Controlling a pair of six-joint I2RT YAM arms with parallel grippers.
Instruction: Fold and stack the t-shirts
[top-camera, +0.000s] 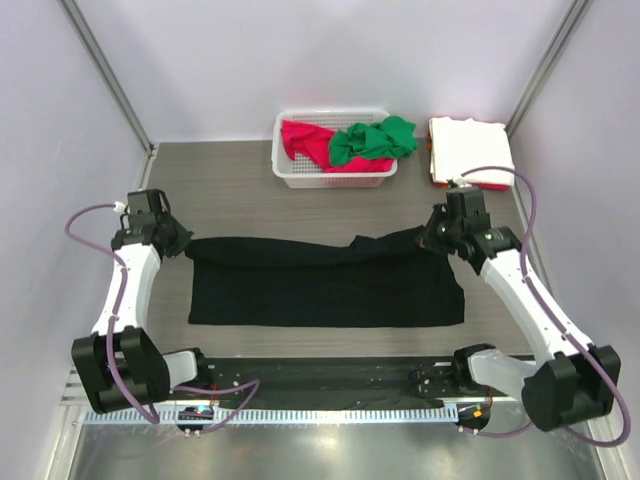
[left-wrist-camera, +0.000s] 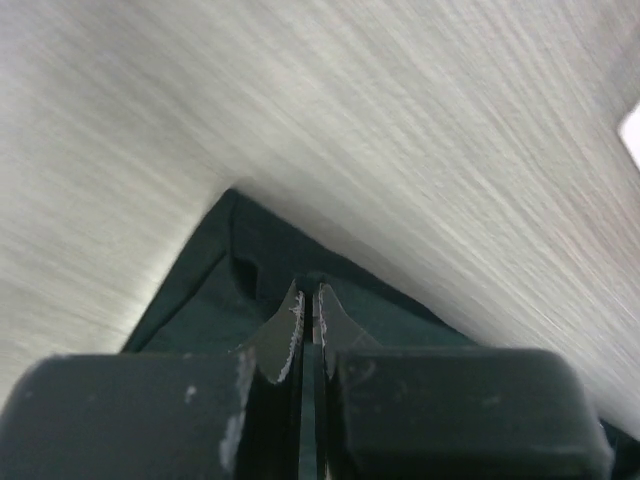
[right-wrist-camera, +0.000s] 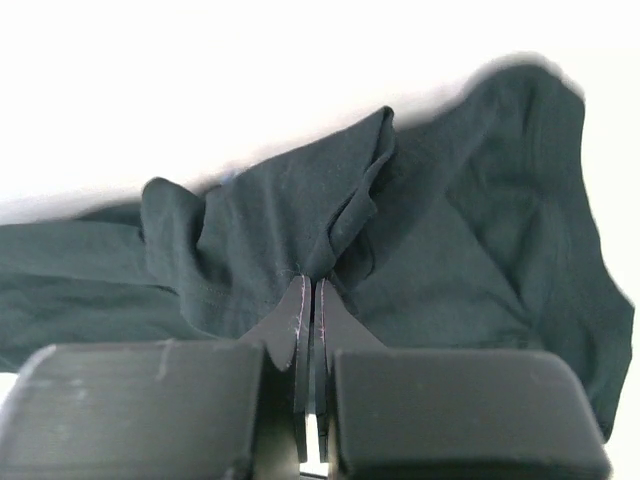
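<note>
The black t-shirt (top-camera: 325, 285) lies across the middle of the table, folded lengthwise into a wide band. My left gripper (top-camera: 183, 245) is at its far left corner, shut on the cloth; the left wrist view shows the gripper (left-wrist-camera: 309, 295) pinching the shirt (left-wrist-camera: 220, 280) at that corner. My right gripper (top-camera: 432, 238) is at the far right corner, and the right wrist view shows it (right-wrist-camera: 310, 285) shut on a raised fold of the shirt (right-wrist-camera: 450, 250). A red t-shirt (top-camera: 300, 138) and a green t-shirt (top-camera: 372, 140) lie crumpled in the basket. A folded white t-shirt (top-camera: 470, 145) lies at the back right.
The white lattice basket (top-camera: 335, 180) stands at the back centre. The folded white shirt rests on something red beside the right wall. Grey walls and metal posts close in the left, right and back. A black rail runs along the near edge between the arm bases.
</note>
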